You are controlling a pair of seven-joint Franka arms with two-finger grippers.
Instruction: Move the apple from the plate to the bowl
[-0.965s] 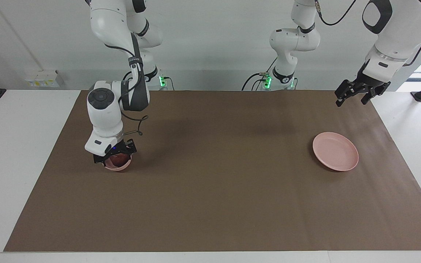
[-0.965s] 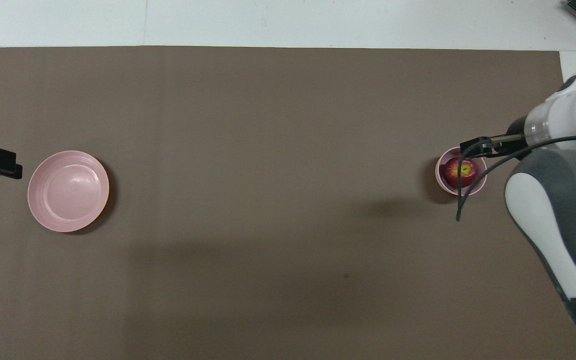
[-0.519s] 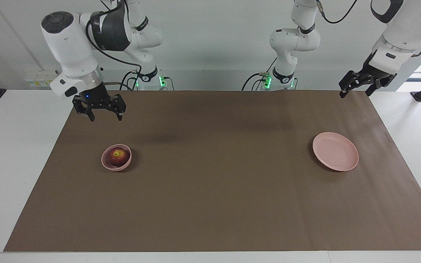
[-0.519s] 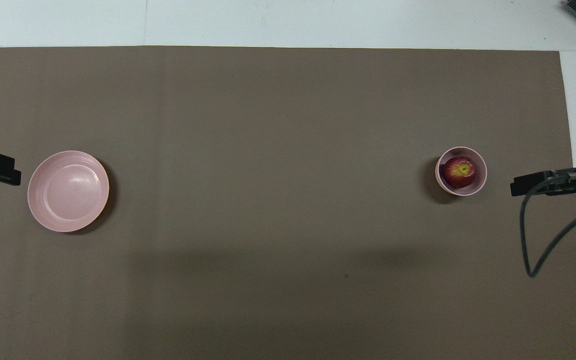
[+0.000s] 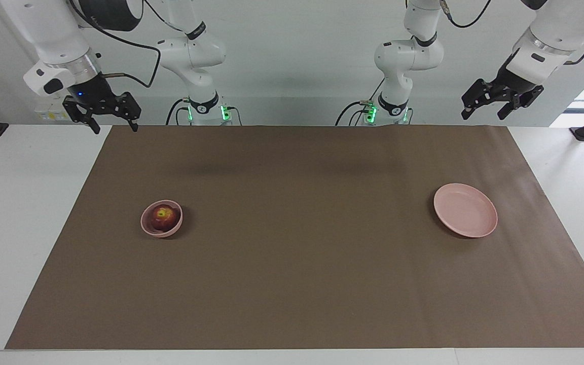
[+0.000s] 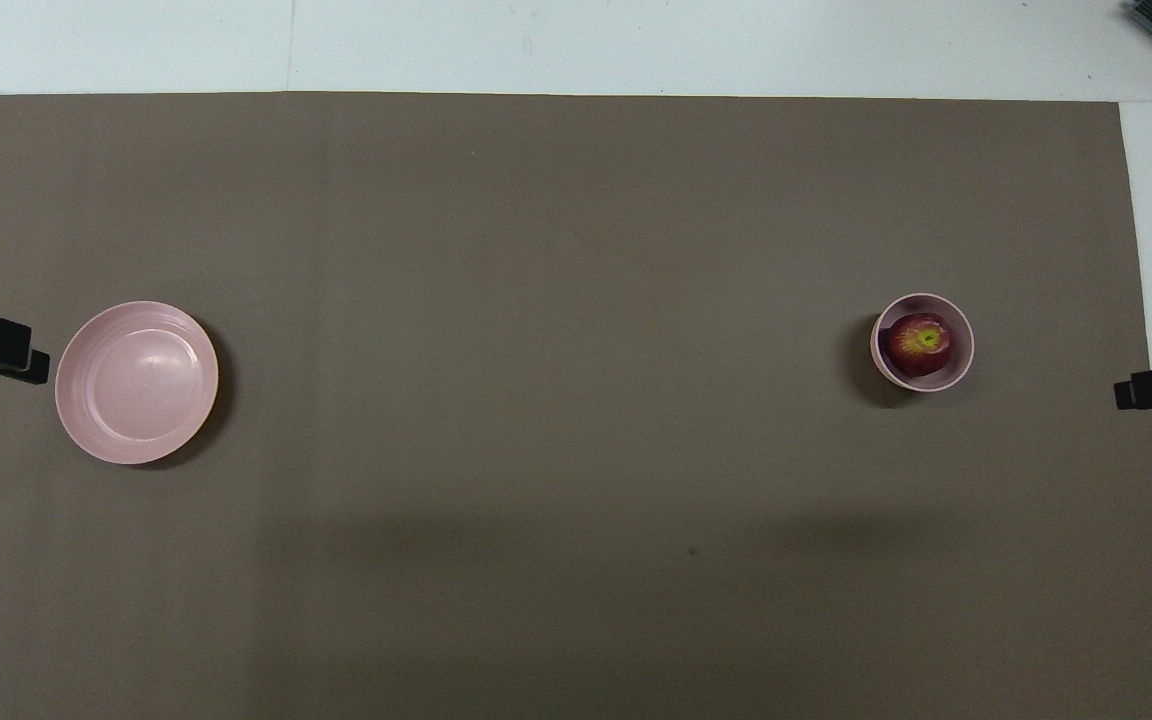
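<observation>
Apple in the bowl, both arms clear.

The apple (image 5: 165,216) sits in the bowl (image 5: 161,218) toward the right arm's end; the plate (image 5: 465,210) lies bare, well apart. The right gripper (image 5: 110,114) hangs empty over the table's edge, fingers apart, as does the left gripper (image 5: 496,98). Little looks risky; a careless arm sweep could tip the small bowl. Since a second ago, the right gripper has lifted off the bowl and drawn away.
</observation>
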